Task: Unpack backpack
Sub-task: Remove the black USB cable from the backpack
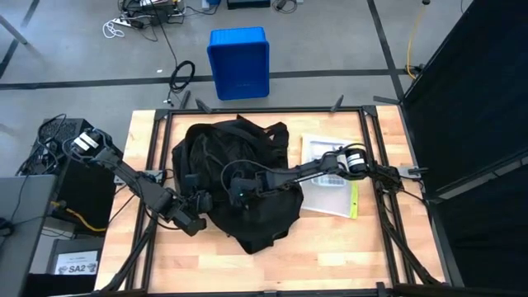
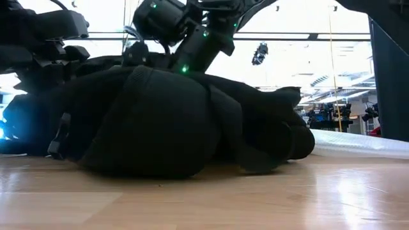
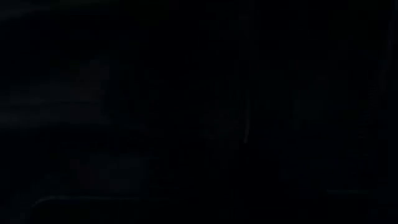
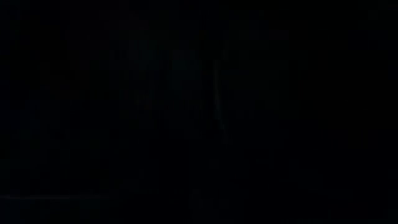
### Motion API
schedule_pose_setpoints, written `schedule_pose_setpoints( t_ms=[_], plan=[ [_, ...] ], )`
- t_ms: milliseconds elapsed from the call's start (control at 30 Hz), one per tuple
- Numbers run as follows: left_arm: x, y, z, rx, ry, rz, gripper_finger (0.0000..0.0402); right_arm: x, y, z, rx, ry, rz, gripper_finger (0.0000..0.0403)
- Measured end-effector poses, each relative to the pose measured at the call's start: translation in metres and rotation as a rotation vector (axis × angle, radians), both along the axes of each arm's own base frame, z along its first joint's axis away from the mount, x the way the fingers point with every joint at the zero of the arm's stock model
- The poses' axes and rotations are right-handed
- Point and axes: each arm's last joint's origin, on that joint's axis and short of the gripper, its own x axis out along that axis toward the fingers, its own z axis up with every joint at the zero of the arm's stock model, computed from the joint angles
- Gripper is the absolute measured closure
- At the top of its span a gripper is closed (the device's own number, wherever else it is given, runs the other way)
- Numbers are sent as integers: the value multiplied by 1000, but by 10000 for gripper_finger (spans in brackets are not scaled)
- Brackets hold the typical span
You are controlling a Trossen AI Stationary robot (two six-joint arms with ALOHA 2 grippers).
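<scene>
The backpack (image 1: 239, 181), a big slumped mound of soft black fabric with creased folds and loose straps, lies in the middle of the wooden table (image 1: 330, 247), with a flat clear plastic packet (image 1: 330, 177) just beside it on the right arm's side. The left gripper (image 1: 196, 216) reaches in low and presses against the backpack's edge, while the right gripper (image 1: 239, 191) stretches across the packet and sinks into the backpack's top folds. Both wrist views are black, so I cannot tell how far either gripper is spread or whether it holds anything.
</scene>
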Motion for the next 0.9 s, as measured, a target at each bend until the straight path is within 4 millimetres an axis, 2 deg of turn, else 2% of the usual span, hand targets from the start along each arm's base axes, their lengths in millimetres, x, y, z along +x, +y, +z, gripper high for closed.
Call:
schedule_pose_setpoints(
  t_ms=[133, 300, 500, 700, 900],
  plan=[
    [0, 0, 0, -1, 0, 0, 352, -1, -4, -4, -3, 15, -32, 292],
    [0, 0, 0, -2, -1, 0, 352, 1, -4, 4, -17, 21, -30, 385],
    [1, -1, 0, -7, -7, 1, 352, 0, 6, 25, -173, 61, -105, 401],
    [1, -1, 0, -7, -7, 2, 352, -3, 28, 70, -290, 77, -135, 402],
    [1, -1, 0, -8, -8, 2, 352, -20, 56, 131, -432, 42, -223, 402]
  ],
)
